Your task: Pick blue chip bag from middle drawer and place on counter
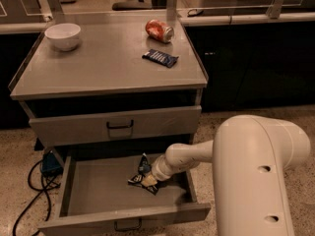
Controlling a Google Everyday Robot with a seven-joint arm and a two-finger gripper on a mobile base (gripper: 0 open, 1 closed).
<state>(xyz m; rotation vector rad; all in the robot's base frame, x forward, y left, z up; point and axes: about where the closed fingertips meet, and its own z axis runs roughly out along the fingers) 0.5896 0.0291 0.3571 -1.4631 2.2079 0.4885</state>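
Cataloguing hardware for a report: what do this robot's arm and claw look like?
The arm is off-white plastic: a fat rounded shell with two small dark holes, tapering to a slim wrist. No cables show on it. The claw, down in the open grey metal drawer, looks pale cream.

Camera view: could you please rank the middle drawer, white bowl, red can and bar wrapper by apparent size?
1. middle drawer
2. white bowl
3. red can and bar wrapper: these look alike, so unranked.
The gripper is down in the middle drawer at the blue chip bag.
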